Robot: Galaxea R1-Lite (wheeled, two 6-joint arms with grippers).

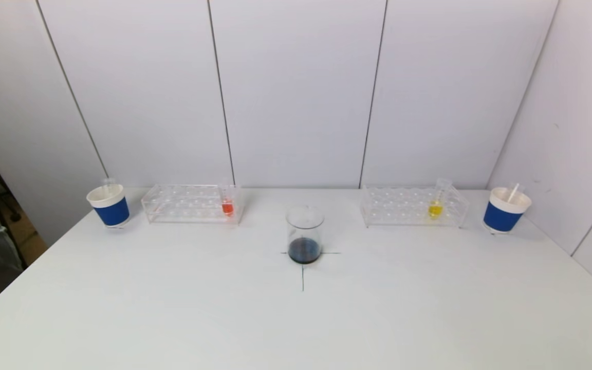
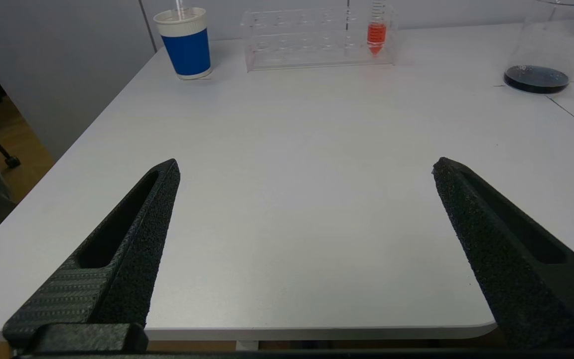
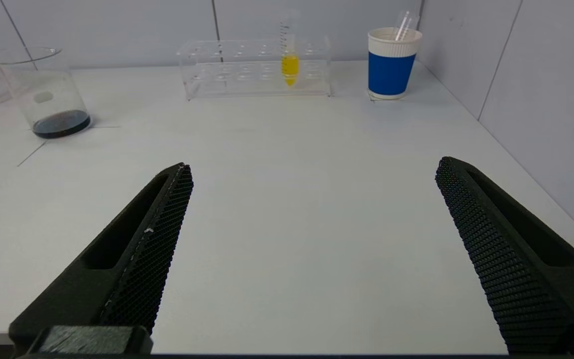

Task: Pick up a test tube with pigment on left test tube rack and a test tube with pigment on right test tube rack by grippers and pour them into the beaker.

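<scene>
On the white tabletop (image 1: 172,308), the beaker (image 1: 304,234) with dark liquid stands at the centre of the head view. The left rack (image 1: 191,203) holds a tube with orange pigment (image 1: 227,207) at the upper left. The right rack (image 1: 413,206) holds a tube with yellow pigment (image 1: 435,208) at the upper right. A blue cup (image 1: 109,205) stands beside the left rack, and another blue cup (image 1: 505,209) beside the right one.

The left hand (image 2: 307,167) is spread wide and empty near the tabletop's near edge, well apart from the orange tube at the top of its frame. The right hand (image 3: 314,167) is also spread and empty, with the yellow tube far off at the top centre.
</scene>
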